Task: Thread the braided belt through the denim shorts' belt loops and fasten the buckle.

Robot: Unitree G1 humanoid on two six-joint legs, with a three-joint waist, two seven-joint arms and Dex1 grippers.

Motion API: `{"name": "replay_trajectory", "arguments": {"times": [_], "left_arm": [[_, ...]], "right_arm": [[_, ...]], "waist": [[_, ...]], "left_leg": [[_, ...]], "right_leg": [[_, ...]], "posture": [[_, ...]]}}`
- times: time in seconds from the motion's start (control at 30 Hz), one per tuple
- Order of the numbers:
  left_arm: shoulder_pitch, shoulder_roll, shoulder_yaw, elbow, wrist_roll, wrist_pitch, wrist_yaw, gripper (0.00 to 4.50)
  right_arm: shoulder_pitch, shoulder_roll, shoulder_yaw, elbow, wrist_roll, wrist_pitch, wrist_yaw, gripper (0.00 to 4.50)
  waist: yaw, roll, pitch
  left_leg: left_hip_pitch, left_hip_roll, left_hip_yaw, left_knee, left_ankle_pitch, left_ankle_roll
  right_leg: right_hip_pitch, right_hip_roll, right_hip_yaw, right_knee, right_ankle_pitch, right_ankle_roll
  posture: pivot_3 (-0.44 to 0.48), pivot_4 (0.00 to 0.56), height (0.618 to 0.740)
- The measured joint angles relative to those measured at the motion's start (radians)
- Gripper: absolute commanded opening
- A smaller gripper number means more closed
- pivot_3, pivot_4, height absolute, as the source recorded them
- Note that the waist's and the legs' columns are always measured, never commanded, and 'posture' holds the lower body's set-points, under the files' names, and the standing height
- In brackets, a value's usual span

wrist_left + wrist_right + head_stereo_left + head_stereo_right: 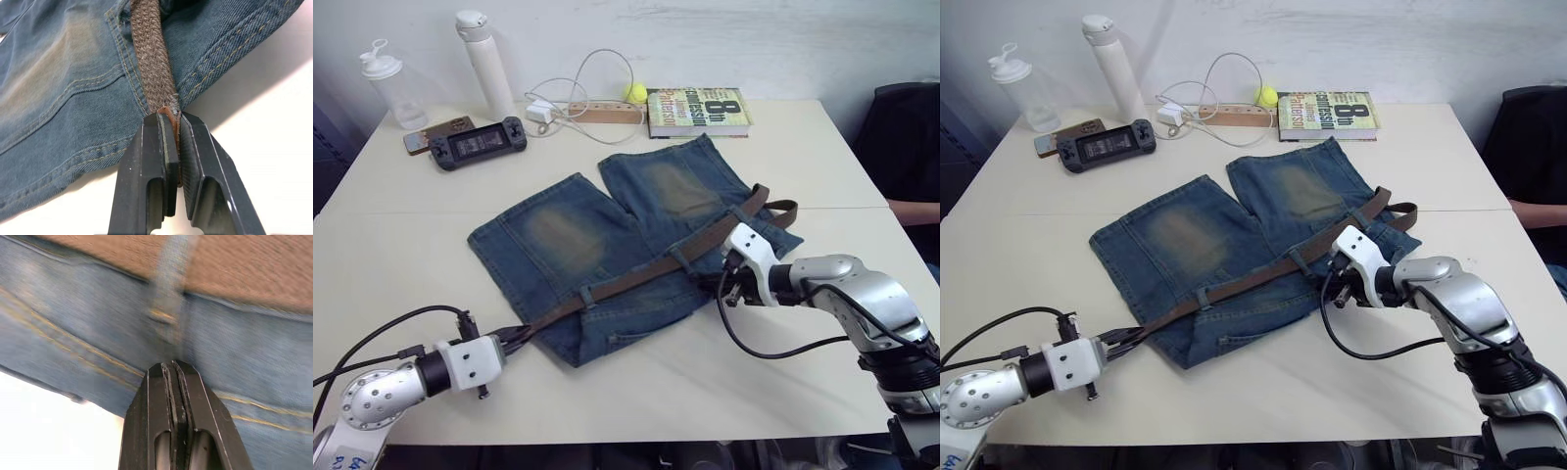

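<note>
Your left gripper (514, 338) is reaching in low from the near-left, arm nearly level with the table (822, 157), fingers (156, 161) clenched on the leather tip of the braided belt (636, 277) right at the near corner of the denim shorts (558, 235). Your right arm is bending in from the right, forearm pointing left, wrist angled down; your right gripper (172, 374) is pressing at the waistband with its 2 fingers closed together, just below a belt loop (168, 298), nothing visibly pinched between them. The belt is running diagonally along the waistband, passing under at least 2 loops, its far end lying curled past the shorts' right edge; you can't make out the buckle there. Farther back you're seeing a book (698, 111), a tennis ball (635, 92), a white cable (578, 98), a handheld console (478, 143) and 2 bottles (486, 64).
</note>
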Motion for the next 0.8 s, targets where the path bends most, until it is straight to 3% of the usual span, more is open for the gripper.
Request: {"name": "replay_trajectory", "arguments": {"times": [0.03,0.23,0.57,0.7,0.8], "left_arm": [[0.006,0.000,-0.001,0.000,-0.009,0.009,-0.009,0.04],[0.043,-0.006,-0.003,-0.019,-0.030,0.050,-0.043,2.56],[0.060,-0.007,-0.001,-0.034,0.044,0.014,-0.010,2.56],[0.038,-0.016,-0.012,-0.031,0.072,0.043,0.016,1.39],[0.036,-0.019,-0.006,-0.026,0.071,0.062,0.025,0.17]], "right_arm": [[-0.008,0.006,0.007,0.002,-0.004,-0.005,0.001,0.00],[-0.027,0.013,0.020,0.016,-0.017,-0.007,0.009,0.00],[-0.029,0.014,0.020,0.022,-0.020,-0.004,0.010,0.00],[-0.029,0.015,0.019,0.020,-0.020,0.007,0.004,0.00],[-0.029,0.015,0.019,0.017,-0.020,0.012,0.002,0.00]], "waist": [[-0.002,0.000,0.000],[-0.004,0.001,0.000],[0.006,0.001,0.000],[0.013,0.001,0.000],[0.016,0.001,0.000]], "left_leg": [[0.000,0.000,0.000,0.000,0.000,0.000],[0.000,0.000,0.000,-0.003,0.001,-0.002],[0.001,0.000,0.000,-0.004,0.001,-0.001],[0.002,0.000,0.000,-0.005,0.001,0.000],[0.004,0.000,0.000,-0.008,0.001,-0.001]], "right_leg": [[0.000,0.000,0.000,0.000,0.000,0.000],[0.000,0.000,-0.001,-0.003,0.000,0.000],[0.000,0.000,-0.001,-0.002,0.000,0.000],[0.000,0.000,-0.001,-0.001,0.001,-0.001],[0.000,0.000,-0.001,-0.001,0.000,-0.002]], "posture": [[0.000,0.150,0.735],[0.000,0.150,0.735],[0.000,0.150,0.735],[0.000,0.150,0.735],[0.000,0.150,0.735]]}}
